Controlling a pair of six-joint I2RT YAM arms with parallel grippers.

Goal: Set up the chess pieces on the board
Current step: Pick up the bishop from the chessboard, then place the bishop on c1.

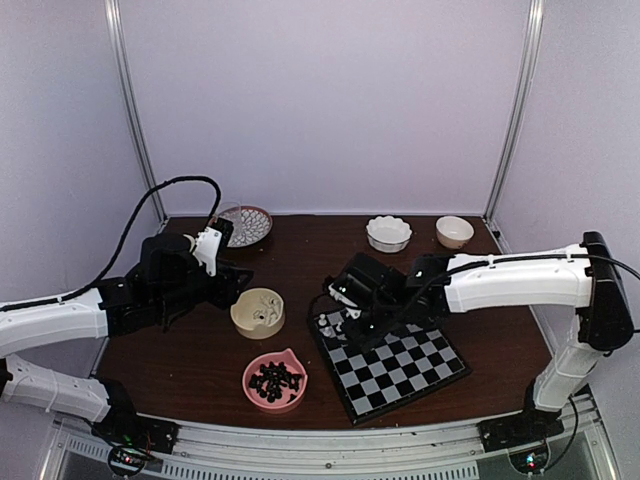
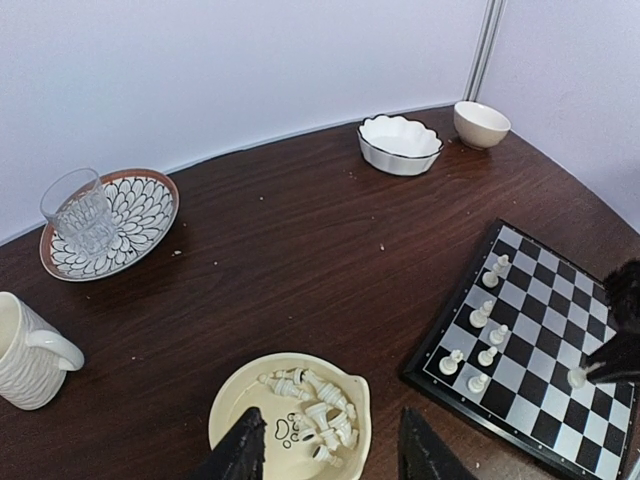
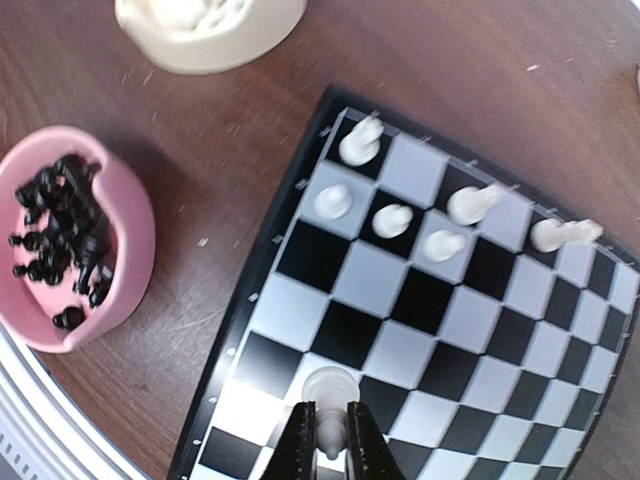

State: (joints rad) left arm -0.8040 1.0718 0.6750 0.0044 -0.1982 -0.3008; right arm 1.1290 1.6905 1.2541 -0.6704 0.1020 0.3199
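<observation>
At the board edge, right gripper clenched on white chess piece, left gripper spread

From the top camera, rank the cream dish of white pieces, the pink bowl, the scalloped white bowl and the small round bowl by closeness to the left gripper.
1. Cream dish, directly beside the left gripper.
2. Pink bowl, toward the near edge.
3. Scalloped white bowl, at the far edge.
4. Small round bowl, far right corner.
</observation>
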